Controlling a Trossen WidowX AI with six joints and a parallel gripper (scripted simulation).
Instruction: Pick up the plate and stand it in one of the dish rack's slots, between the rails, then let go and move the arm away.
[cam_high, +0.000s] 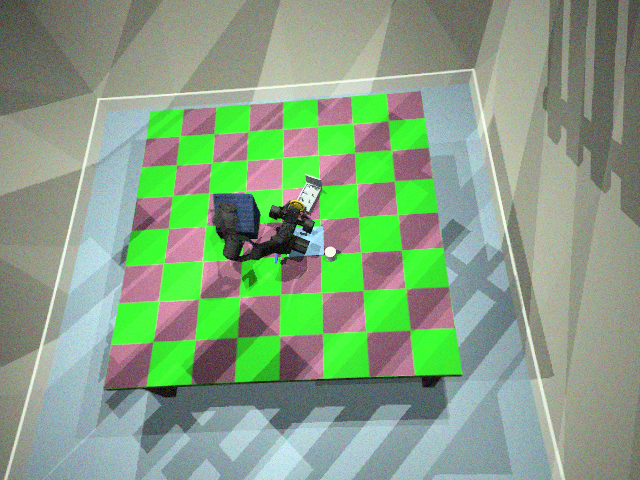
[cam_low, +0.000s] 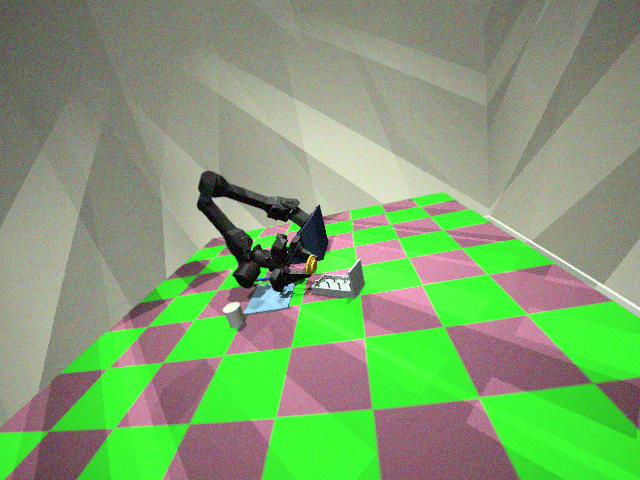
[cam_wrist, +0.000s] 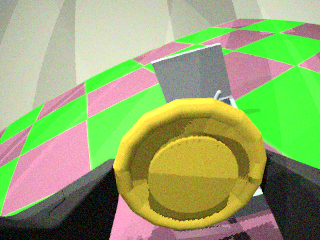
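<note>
The yellow plate (cam_high: 296, 205) (cam_low: 311, 265) (cam_wrist: 192, 175) is off the table and stands roughly on edge, its hollow face toward the wrist camera. My gripper (cam_high: 295, 207) (cam_low: 306, 261) (cam_wrist: 190, 163) is shut on the plate, with one finger at each side of its rim. The white-grey dish rack (cam_high: 310, 193) (cam_low: 336, 293) (cam_wrist: 192, 77) has short pegs and a tall grey end panel. The plate is above and beside the rack end farthest from that panel. In the wrist view the plate hides most of the pegs and slots.
A light blue mat (cam_high: 316, 243) (cam_low: 268, 304) lies beside the rack, under the arm. A white cylinder (cam_high: 330, 252) (cam_low: 233, 314) stands at its outer corner. A dark blue slanted block (cam_high: 241, 206) (cam_low: 315, 235) stands near the arm's base. A small blue item (cam_high: 276, 257) lies by the mat.
</note>
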